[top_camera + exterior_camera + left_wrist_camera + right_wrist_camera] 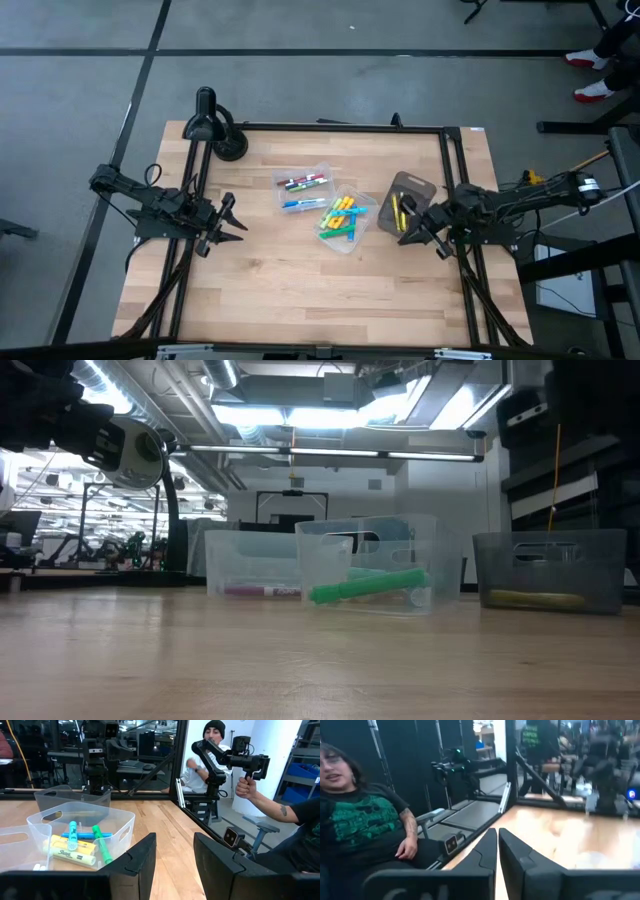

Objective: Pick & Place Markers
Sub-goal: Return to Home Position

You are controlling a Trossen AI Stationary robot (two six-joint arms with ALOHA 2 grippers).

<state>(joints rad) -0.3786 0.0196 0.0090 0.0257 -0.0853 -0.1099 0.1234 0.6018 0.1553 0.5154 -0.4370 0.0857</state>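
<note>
High view: at the left side of the pale wooden table (300, 300), the left gripper (235, 219) hangs over bare boards. Its two dark fingers (142, 857) are spread apart with nothing between them, and the left wrist view shows that gap plainly.

To its right, well apart from it, stands a clear rectangular plastic tray (322, 170). It holds a few thin capped markers (302, 184) in red, green and blue, lying flat and roughly side by side. In the low view, one dark red marker (262, 591) with a pale barrel rests on this tray's floor.

Just beside that tray, to the right and nearer, a second clear plastic tray (370, 205) sits askew. Inside is a loose heap of short bright markers (342, 217), mostly yellow and green with some blue and orange. The low view shows a stout green marker (368, 585) there, lying at a slight tilt.

Farther right stands a dark grey rectangular bin (415, 185) with a few yellow markers (397, 210) on its floor.

The right gripper (405, 228) hangs just beside the bin's near right corner. Its fingers are drawn almost together, with only a slit between them, and they grasp nothing. The yellow markers lie close by inside the bin, untouched by it; every other marker lies farther to its left.
</note>
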